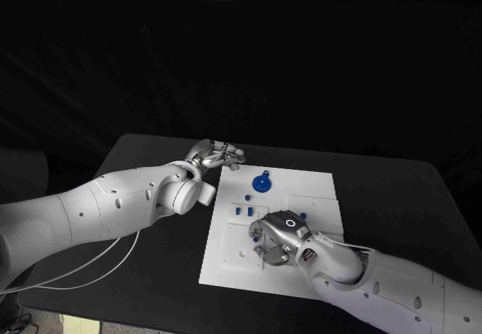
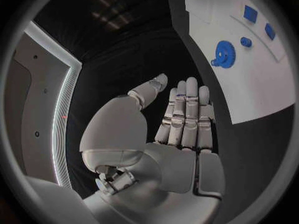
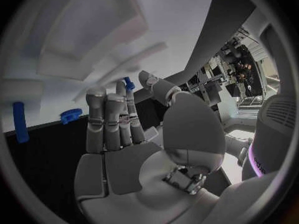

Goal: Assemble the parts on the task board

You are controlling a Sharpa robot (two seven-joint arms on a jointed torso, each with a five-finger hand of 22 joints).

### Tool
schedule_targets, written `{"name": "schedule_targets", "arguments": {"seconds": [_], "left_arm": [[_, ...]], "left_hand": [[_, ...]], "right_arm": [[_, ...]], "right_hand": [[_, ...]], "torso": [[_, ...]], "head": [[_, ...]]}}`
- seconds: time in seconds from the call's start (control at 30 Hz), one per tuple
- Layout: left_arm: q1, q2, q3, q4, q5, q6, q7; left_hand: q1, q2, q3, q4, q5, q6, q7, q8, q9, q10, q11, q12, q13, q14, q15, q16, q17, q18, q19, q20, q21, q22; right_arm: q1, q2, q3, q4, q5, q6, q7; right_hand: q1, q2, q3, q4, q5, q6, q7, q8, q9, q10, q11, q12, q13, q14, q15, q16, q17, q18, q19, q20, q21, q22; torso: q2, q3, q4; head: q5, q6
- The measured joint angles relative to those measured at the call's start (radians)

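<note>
**Well underway: parts in place on the board, both hands empty**

Well, nearest the robot, the right hand [image 1: 278,240] sat low over the near half of the task board [image 1: 311,191], and from above it covered whatever lay beneath it. Its own wrist camera showed the fingers [image 3: 112,122] straight and side by side with nothing in them, though a small blue part [image 3: 128,83] poked up just past the fingertips; whether they touched it, I couldn't tell. A blue peg [image 3: 20,122] and a toothed blue piece [image 3: 70,115] sat further off in that view, blurred.

Moving up the board, a few small blue parts [image 1: 244,209] lay beside the hand, two of them seated in a white plate. Beyond them, the blue gear [image 1: 261,184] lay flat on the white plate, mounted by the look of it, meshed with a small gear.

Furthest out, the left hand [image 1: 214,154] hovered off the board's far left corner, over the black bench [image 1: 391,188]. Its fingers [image 2: 187,114] were stretched out flat, gripping nothing, with the gear off to one side.

My read: assembly was well underway, and several pieces were already in place. The board's sockets were too small to make out.
</note>
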Motion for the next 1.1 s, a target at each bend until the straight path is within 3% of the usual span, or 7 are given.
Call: {"name": "schedule_targets", "arguments": {"seconds": [0.1,0.3,0.43,0.53,0.6,0.87,1.1], "left_arm": [[0.0,0.0,0.0,-0.001,0.0,0.0,0.0],[0.0,-0.001,0.0,-0.004,0.0,0.0,0.0],[0.0,-0.001,0.0,-0.007,0.0,0.0,0.0],[0.0,-0.001,0.0,-0.009,0.0,0.001,0.0],[0.0,-0.001,0.0,-0.01,0.0,0.001,0.0],[0.0,-0.001,0.0,-0.015,0.0,0.001,0.0],[0.0,-0.001,0.0,-0.018,0.0,0.001,0.0]], "left_hand": [[0.0,0.0,0.0,0.0,0.0,0.0,0.0,0.0,-0.001,-0.002,0.002,0.0,0.0,0.0,0.0,0.0,0.0,0.0,0.0,0.0,0.0,0.0],[0.0,0.0,0.0,0.0,0.0,-0.003,0.004,0.0,-0.001,-0.002,0.002,0.0,-0.001,0.0,0.0,0.0,0.001,0.0,0.0,0.0,0.0,0.001],[0.0,0.0,0.0,0.0,0.0,-0.004,0.003,0.0,-0.001,-0.002,0.002,0.0,-0.001,0.0,0.0,0.0,0.002,0.0,0.0,0.0,0.0,0.001],[0.0,0.0,0.0,0.0,0.0,-0.003,0.003,0.0,-0.001,-0.002,0.002,0.0,-0.001,0.0,0.0,0.0,0.002,0.0,0.0,0.0,0.0,0.001],[0.0,0.0,0.0,0.0,0.0,-0.003,0.003,0.0,-0.001,-0.002,0.002,0.0,-0.001,0.0,0.0,0.0,0.002,0.0,0.0,0.0,0.0,0.001],[0.0,0.0,0.0,0.0,0.0,-0.003,0.003,0.0,-0.001,-0.002,0.002,0.0,-0.001,0.0,0.0,-0.004,0.003,-0.001,0.0,0.0,0.0,0.001],[0.0,0.0,0.0,0.0,0.0,-0.003,0.003,0.0,-0.002,-0.002,0.002,0.0,-0.001,0.0,0.0,-0.004,0.003,-0.001,0.0,0.0,0.0,0.001]], "right_arm": [[-0.001,-0.012,-0.001,0.009,0.009,-0.011,0.001],[-0.001,-0.049,0.001,0.054,0.03,-0.042,0.003],[0.01,-0.073,0.02,0.088,0.045,-0.057,0.007],[0.026,-0.103,0.049,0.12,0.058,-0.06,0.01],[0.04,-0.124,0.061,0.136,0.067,-0.059,0.011],[0.129,-0.214,0.077,0.141,0.109,0.019,0.016],[0.144,-0.236,0.076,0.098,0.115,0.113,0.011]], "right_hand": [[-0.004,-0.004,-0.013,-0.013,0.0,-0.025,0.017,-0.009,-0.005,-0.021,0.011,-0.015,-0.015,-0.006,0.006,0.0,0.0,-0.016,-0.004,0.0,-0.001,0.0],[-0.007,-0.001,-0.023,-0.023,0.0,-0.039,0.024,-0.013,-0.007,-0.035,0.018,-0.015,-0.022,-0.003,0.01,0.0,-0.001,-0.016,-0.004,0.0,-0.006,0.0],[-0.007,-0.001,-0.023,-0.023,0.0,-0.04,0.025,-0.013,-0.007,-0.036,0.018,-0.015,-0.024,-0.003,0.01,0.0,-0.001,-0.016,-0.005,0.002,-0.006,0.0],[-0.007,-0.001,-0.023,-0.023,0.005,-0.043,0.025,-0.013,-0.007,-0.036,0.018,-0.015,-0.027,-0.003,0.01,0.0,-0.003,-0.016,-0.005,0.002,-0.006,0.0],[-0.007,-0.001,-0.018,-0.022,0.005,-0.043,0.026,-0.013,-0.006,-0.036,0.018,-0.015,-0.028,0.0,0.013,0.0,-0.003,-0.017,-0.005,0.002,-0.006,0.0],[-0.007,-0.001,-0.002,-0.014,0.005,-0.044,0.026,-0.009,-0.004,-0.021,0.011,-0.015,-0.031,0.006,0.008,0.004,-0.005,-0.017,0.011,-0.002,-0.007,0.0],[-0.007,-0.001,-0.023,-0.029,0.005,-0.047,0.022,-0.009,-0.004,-0.027,0.017,-0.015,-0.044,0.01,0.012,0.004,-0.006,-0.017,0.013,-0.002,-0.007,0.0]], "torso": [[0.0,-0.0001,0.0001],[0.0,0.0006,-0.0001],[0.0,0.0005,-0.0005],[-0.001,0.0012,-0.0005],[-0.001,0.0012,-0.0005],[-0.001,0.001,-0.0012],[-0.001,0.0007,-0.0008]], "head": [[-0.002,0.002],[-0.006,0.008],[-0.009,0.012],[-0.015,0.017],[-0.019,0.021],[-0.04,0.033],[-0.047,0.039]]}}
